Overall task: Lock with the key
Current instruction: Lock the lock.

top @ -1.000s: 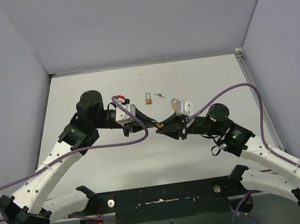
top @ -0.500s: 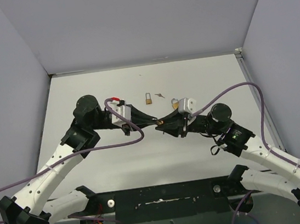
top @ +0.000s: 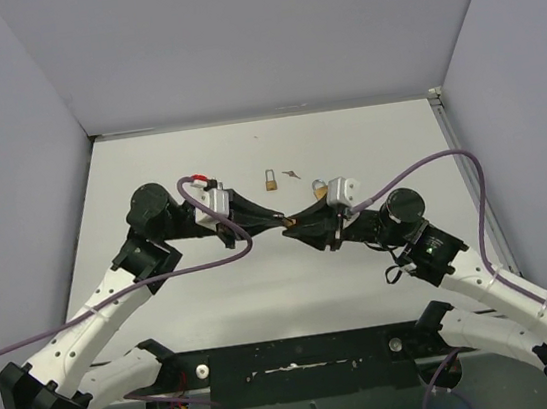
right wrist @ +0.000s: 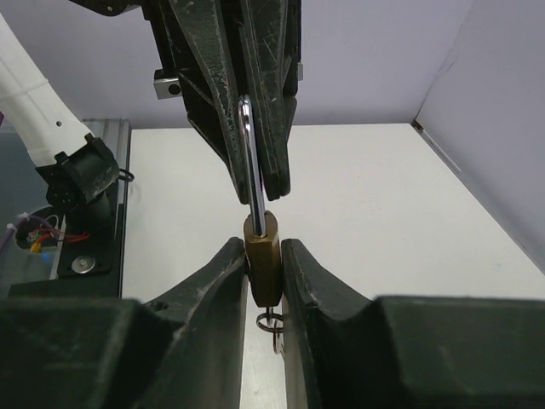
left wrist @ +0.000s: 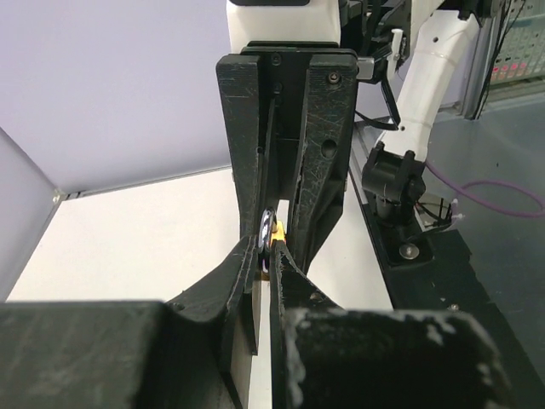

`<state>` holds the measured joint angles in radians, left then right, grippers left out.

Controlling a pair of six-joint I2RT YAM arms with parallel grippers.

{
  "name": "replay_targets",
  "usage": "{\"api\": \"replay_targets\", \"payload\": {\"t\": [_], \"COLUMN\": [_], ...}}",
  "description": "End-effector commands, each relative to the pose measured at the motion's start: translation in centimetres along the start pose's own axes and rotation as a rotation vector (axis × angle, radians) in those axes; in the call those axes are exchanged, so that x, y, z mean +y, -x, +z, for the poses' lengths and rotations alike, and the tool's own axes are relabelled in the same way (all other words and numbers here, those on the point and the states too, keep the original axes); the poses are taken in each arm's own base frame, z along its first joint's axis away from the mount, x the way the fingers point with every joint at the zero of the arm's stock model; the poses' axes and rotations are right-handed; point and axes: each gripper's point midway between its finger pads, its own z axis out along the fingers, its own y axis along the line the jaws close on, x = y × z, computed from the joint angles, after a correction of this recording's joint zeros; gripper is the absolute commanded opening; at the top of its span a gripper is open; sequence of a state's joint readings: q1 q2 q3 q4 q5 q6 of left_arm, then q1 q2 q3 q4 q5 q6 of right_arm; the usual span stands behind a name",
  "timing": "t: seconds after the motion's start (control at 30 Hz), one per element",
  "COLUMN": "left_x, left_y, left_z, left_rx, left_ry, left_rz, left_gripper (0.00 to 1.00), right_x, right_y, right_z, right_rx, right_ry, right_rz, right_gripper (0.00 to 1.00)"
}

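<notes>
Right end effector (right wrist: 263, 256) pinches the small brass rectangular padlock (right wrist: 261, 274) by its body, above the white worktop (top: 376, 141). Left end effector (right wrist: 258, 183) is pressed together on its silver steel shackle (right wrist: 255, 217). Risk: an off-axis push twists the body out of the pinch and drops it. Thin wire ring (right wrist: 271, 322) hangs underneath; can't make out a key there. Second brass padlock (top: 270, 179) and a loose small key (top: 292, 173) lie behind, not blocking.

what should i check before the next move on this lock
1. small brass padlock clamped between the right gripper jaws: ok
2. left gripper jaws pinching the thin silver metal piece above the padlock: ok
3. silver piece in line with the padlock top: ok
4. whether that piece is shackle or key: shackle
5. small wire ring under the padlock free of the jaws: cannot tell
</notes>
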<state>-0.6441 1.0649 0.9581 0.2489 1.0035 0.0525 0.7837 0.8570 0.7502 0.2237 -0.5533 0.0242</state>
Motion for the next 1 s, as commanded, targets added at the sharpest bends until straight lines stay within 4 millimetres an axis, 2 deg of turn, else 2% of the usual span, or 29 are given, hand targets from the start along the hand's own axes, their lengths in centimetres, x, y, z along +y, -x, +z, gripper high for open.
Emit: {"api": "replay_targets", "payload": {"t": [0.0, 0.07, 0.13, 0.23, 0.3, 0.37, 0.43, 0.67, 0.97], "left_x": [1.7, 2.1, 2.4, 2.9, 3.1, 2.9, 2.7, 3.2, 3.9], "left_y": [-0.6, 0.7, 1.7, 2.7, 3.2, 3.7, 4.0, 3.0, 2.7], "left_z": [-0.7, -1.1, -1.4, -2.0, -2.4, -2.5, -2.4, -2.6, -2.7], "left_rx": [0.008, -0.016, -0.029, -0.031, -0.034, -0.041, -0.042, -0.006, 0.026], "left_ry": [0.136, 0.178, 0.208, 0.256, 0.272, 0.262, 0.249, 0.284, 0.310], "left_rz": [-0.079, -0.045, -0.010, 0.031, 0.048, 0.053, 0.046, -0.032, -0.157], "left_gripper": [0.00, 0.00, 0.00, 0.00, 0.00, 0.00, 0.00, 0.00, 0.00], "right_x": [-0.2, -0.6, -0.8, -1.0, -1.2, -1.7, -2.2, -2.5, -2.7], "right_y": [9.5, 7.5, 5.9, 3.9, 2.9, 2.0, 1.4, 1.1, 0.8], "right_z": [-0.1, 0.4, 0.7, 0.8, 0.7, 0.4, 0.2, -0.2, 0.3], "right_rx": [-0.232, -0.171, -0.124, -0.071, -0.043, -0.027, -0.012, -0.027, -0.040], "right_ry": [-0.019, -0.029, -0.038, -0.051, -0.069, -0.105, -0.143, -0.171, -0.175], "right_rz": [-0.126, -0.087, -0.054, -0.016, -0.001, 0.008, 0.011, 0.007, 0.014], "right_gripper": [0.33, 0.62, 0.79, 0.93, 0.95, 0.95, 0.90, 0.62, 0.53]}}
